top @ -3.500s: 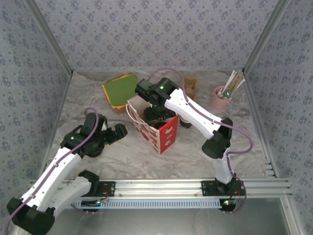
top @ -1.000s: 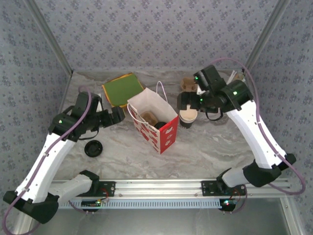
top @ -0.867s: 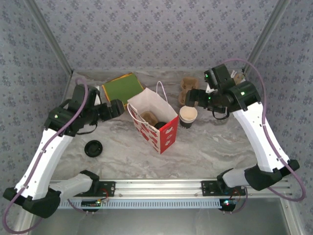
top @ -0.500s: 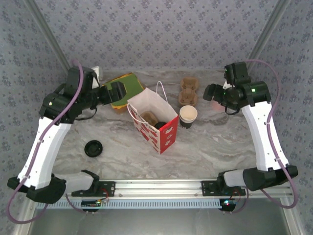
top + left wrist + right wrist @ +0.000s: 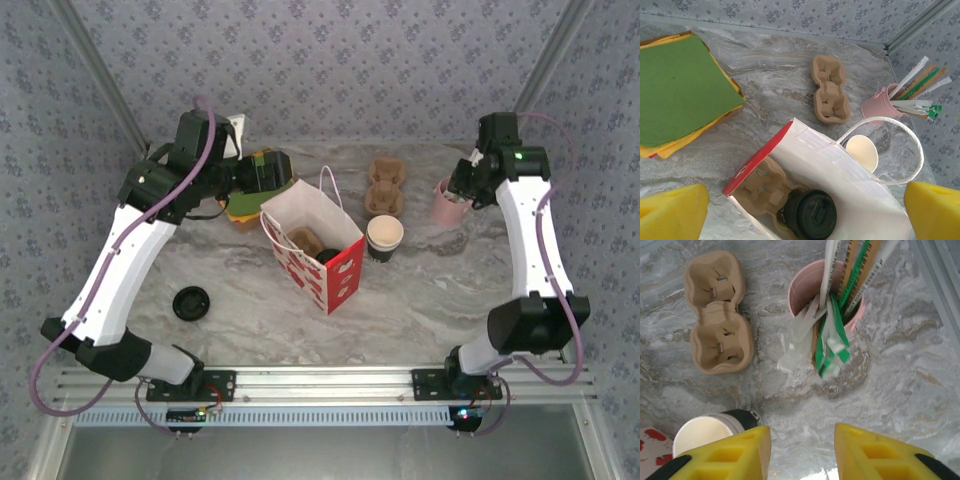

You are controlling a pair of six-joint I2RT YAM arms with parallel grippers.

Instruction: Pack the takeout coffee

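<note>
Locate the takeout coffee upright on the desk, just beside the right side of the bag at frame centre. The right fingers are partly open and hold nothing. In their wrist view the coffee sits lower left, outside the gap. The left fingers are spread wide and empty.

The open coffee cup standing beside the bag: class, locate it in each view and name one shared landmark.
Top external: coffee cup centre, right of the paper bag.
Left wrist: cup lower right, behind the bag.
Right wrist: cup bottom left.
Shared landmark: pink cup of sticks.
</note>
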